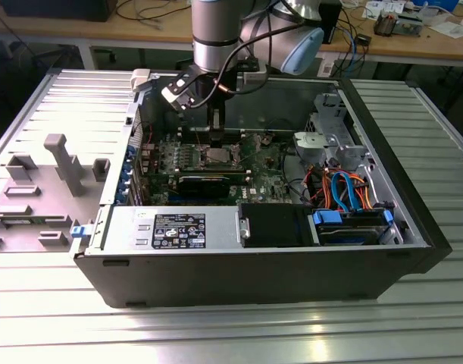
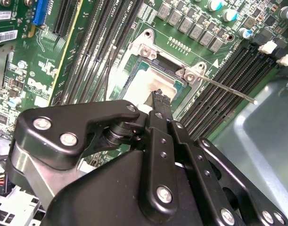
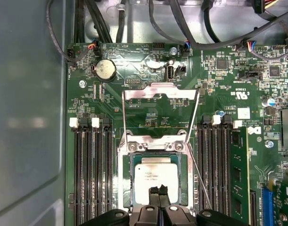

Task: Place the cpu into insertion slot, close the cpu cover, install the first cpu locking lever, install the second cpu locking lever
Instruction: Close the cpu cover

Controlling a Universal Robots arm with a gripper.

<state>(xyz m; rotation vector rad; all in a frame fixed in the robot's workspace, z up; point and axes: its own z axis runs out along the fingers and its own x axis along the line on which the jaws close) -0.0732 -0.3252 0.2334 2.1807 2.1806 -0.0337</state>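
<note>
The cpu [image 3: 157,173], a pale silver square chip, lies flat in the insertion slot [image 3: 126,176], whose silver rim frames it on the green board. My gripper [image 3: 159,190] is shut, its two slim black fingertips pressed together right over the chip's face; whether they touch it I cannot tell. In the second wrist view the gripper [image 2: 158,96] points at the cpu [image 2: 155,82]. The cpu cover [image 3: 160,92] stands swung open beyond the slot. A thin lever rod [image 3: 200,181] juts out beside the slot, seen again as the lever rod [image 2: 228,89]. In the exterior view my gripper [image 1: 216,130] hangs over the insertion slot [image 1: 216,156].
The open computer case [image 1: 254,265] lies on a ribbed metal table [image 1: 216,334]. Black memory slots [image 3: 92,169] flank the socket. A drive cage [image 1: 326,140] and coloured cables [image 1: 345,193] fill the exterior view's right. A grey fixture [image 1: 61,163] stands at that view's left.
</note>
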